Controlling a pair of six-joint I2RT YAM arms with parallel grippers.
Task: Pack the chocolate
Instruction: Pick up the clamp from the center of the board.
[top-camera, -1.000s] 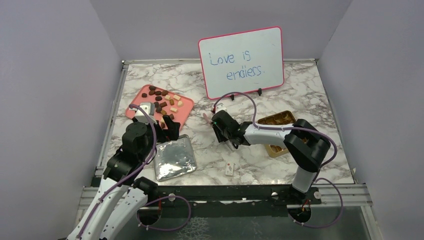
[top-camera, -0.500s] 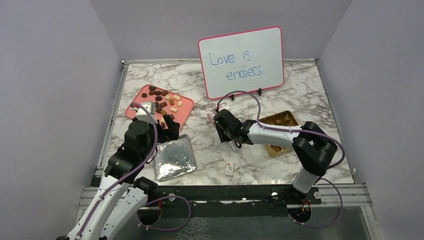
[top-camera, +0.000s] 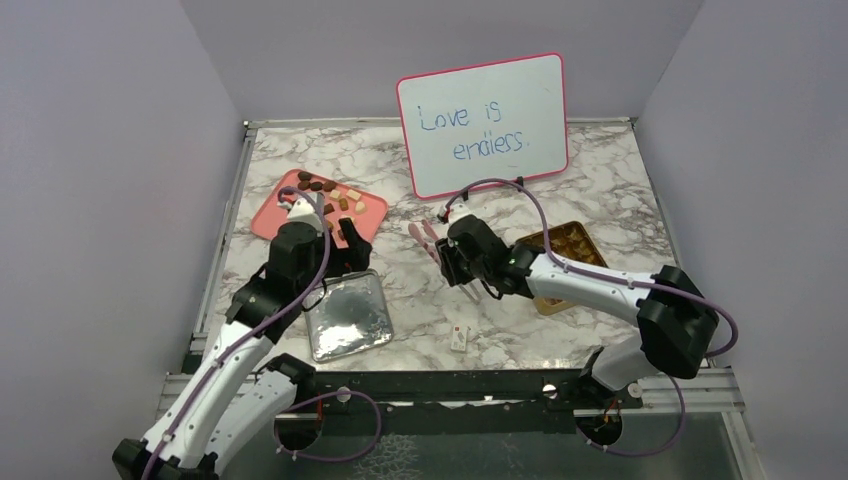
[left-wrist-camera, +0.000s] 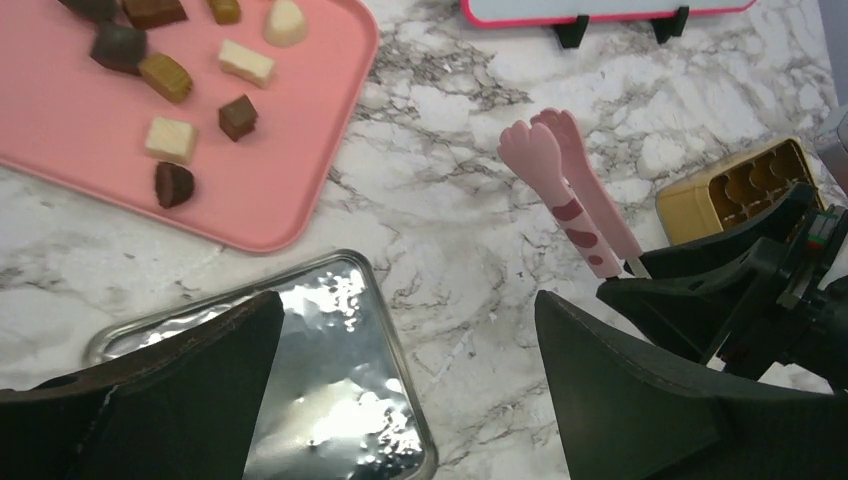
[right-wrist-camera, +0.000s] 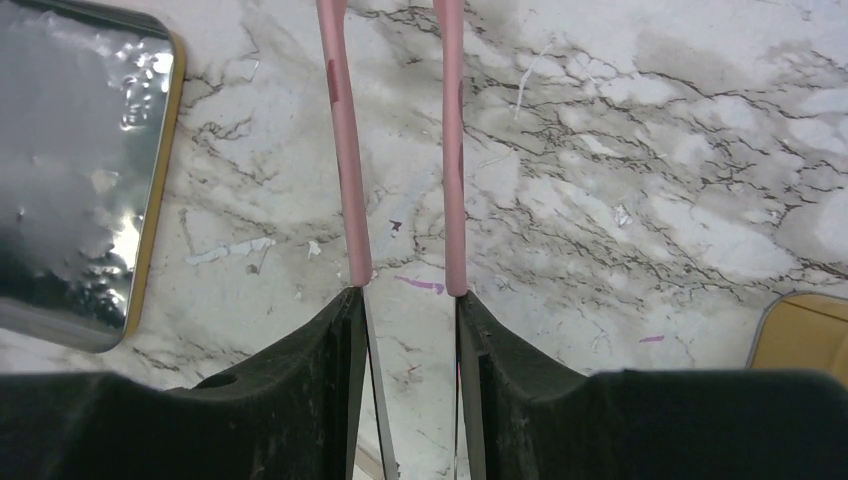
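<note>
The chocolate lies as several small brown and tan pieces on a pink tray, seen closer in the left wrist view as chocolate on the tray. My left gripper hangs open and empty over the tray's near edge and a silver lid. My right gripper is shut on pink tongs, its fingers pressing the two arms partly together. The tongs' paw-shaped tips point toward the tray and hold nothing. A gold box sits behind the right arm.
A silver foil-lined lid lies flat near the left arm. A small white tag rests near the front edge. A whiteboard with writing stands at the back. Purple walls close in both sides.
My left arm has moved only slightly, its gripper still near the pink tray. My right gripper has risen a little, carrying the tongs with it.
</note>
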